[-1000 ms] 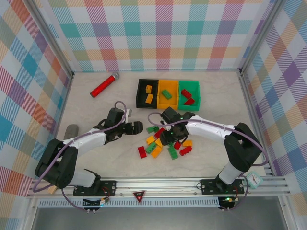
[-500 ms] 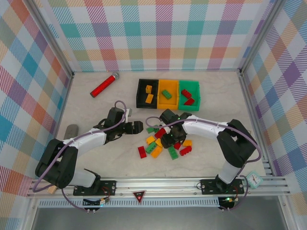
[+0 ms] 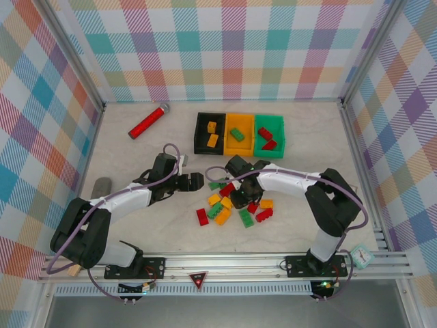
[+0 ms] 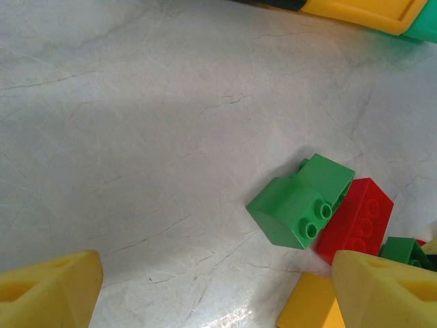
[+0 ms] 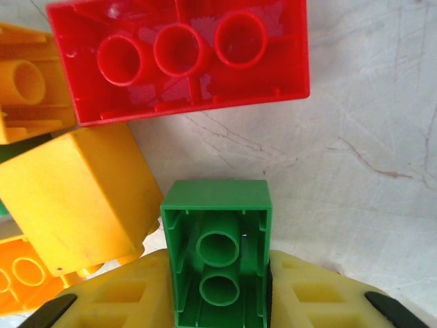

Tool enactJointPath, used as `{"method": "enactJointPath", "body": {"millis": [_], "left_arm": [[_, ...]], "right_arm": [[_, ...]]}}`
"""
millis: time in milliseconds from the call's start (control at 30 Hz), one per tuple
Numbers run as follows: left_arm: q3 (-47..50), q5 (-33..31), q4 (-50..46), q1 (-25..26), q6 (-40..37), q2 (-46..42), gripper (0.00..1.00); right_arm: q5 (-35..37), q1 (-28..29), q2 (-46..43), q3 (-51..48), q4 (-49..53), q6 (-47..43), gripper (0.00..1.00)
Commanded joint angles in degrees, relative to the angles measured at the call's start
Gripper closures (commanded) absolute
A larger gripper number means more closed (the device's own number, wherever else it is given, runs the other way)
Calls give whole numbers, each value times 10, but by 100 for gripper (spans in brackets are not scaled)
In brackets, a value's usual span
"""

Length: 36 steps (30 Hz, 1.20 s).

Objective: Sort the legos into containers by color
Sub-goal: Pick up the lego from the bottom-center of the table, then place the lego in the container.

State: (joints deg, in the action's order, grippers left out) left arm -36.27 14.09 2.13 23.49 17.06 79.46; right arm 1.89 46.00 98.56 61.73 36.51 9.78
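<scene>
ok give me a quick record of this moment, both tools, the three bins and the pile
left tool: open, empty, beside the pile
right tool: shut on a green brick, over the pile
black bin: two yellow-orange legos
orange-yellow bin: one green lego
green bin: two red legos
pile: loose, mixed red, green and yellow-orange

Pastel plaid walls [image 3: 232, 48] surround a pale, grey-veined table [image 3: 130, 154]. Far left lies a red cylinder [image 3: 147, 123] with a silver end. The bins are black [image 3: 197, 133], orange-yellow [image 3: 240, 116] and green [image 3: 270, 119]. The loose legos [image 3: 246, 219] are red, green and yellow-orange. The right gripper [image 5: 217, 287] has yellow pads [image 5: 116, 301] flanking a green brick [image 5: 218, 225].
</scene>
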Motion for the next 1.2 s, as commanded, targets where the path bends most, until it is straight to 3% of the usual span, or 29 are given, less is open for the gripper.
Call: {"method": "enactJointPath", "body": {"millis": [0, 233, 533, 733, 900, 1000, 1167], "left_arm": [[-17, 9, 10, 0, -1, 9, 13], [-15, 16, 15, 0, 2, 13, 13], [-15, 18, 16, 0, 2, 15, 13], [-17, 21, 16, 0, 1, 15, 13], [-17, 22, 16, 1, 0, 15, 13], [-18, 24, 13, 1, -1, 17, 13], [-20, 26, 14, 1, -1, 20, 13]], "right_arm": [[2, 1, -31, 22, -26, 6, 67], [45, -27, -22, 88, -50, 43, 67], [62, -102, 68, 234, -43, 83, 66], [66, -138, 144, 346, -15, 75, 62], [83, -147, 191, 416, 17, 51, 53], [82, -147, 191, 410, 20, 49, 44], [30, -143, 134, 323, -17, 57, 43]]}}
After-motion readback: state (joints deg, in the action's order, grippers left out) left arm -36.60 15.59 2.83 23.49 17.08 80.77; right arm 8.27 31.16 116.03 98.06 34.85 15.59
